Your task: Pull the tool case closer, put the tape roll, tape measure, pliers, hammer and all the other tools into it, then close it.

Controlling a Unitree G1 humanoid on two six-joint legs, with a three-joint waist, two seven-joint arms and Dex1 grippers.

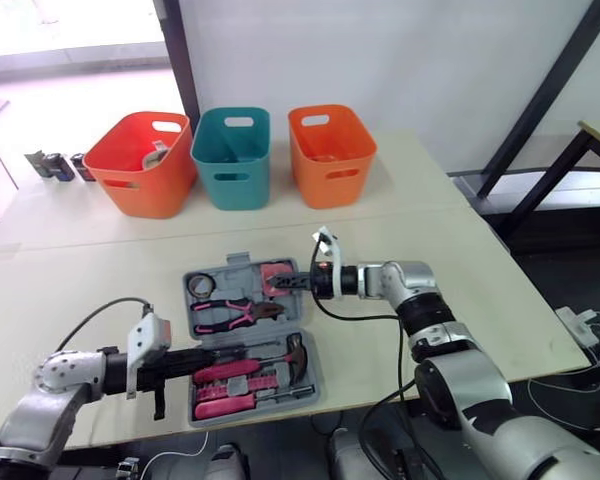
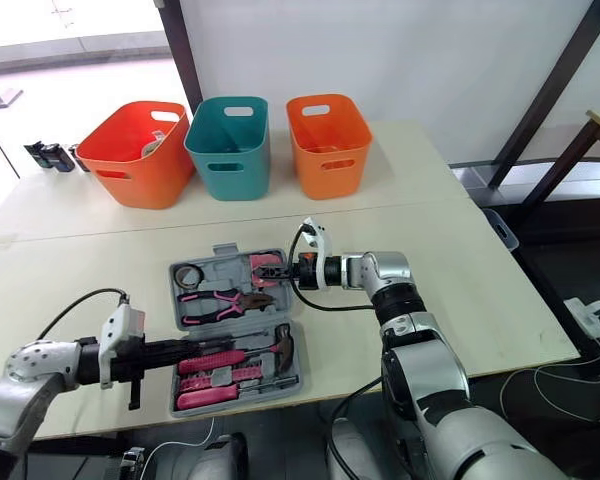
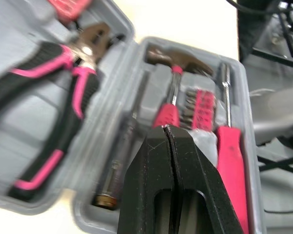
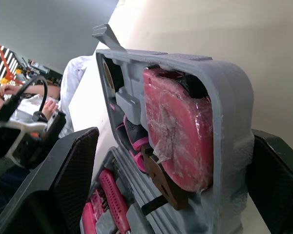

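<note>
Looks like a lab: plain worktable, three plastic bins.

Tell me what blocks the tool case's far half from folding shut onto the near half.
The left gripper, shut, lies over the near half, above the hammer handle. That puts it in the folding path of the far half. Nothing else visible blocks it.

no readable text, label, brand or number on tool case, tools or bins.

Pliers lie behind hammer inside tool case.
</note>
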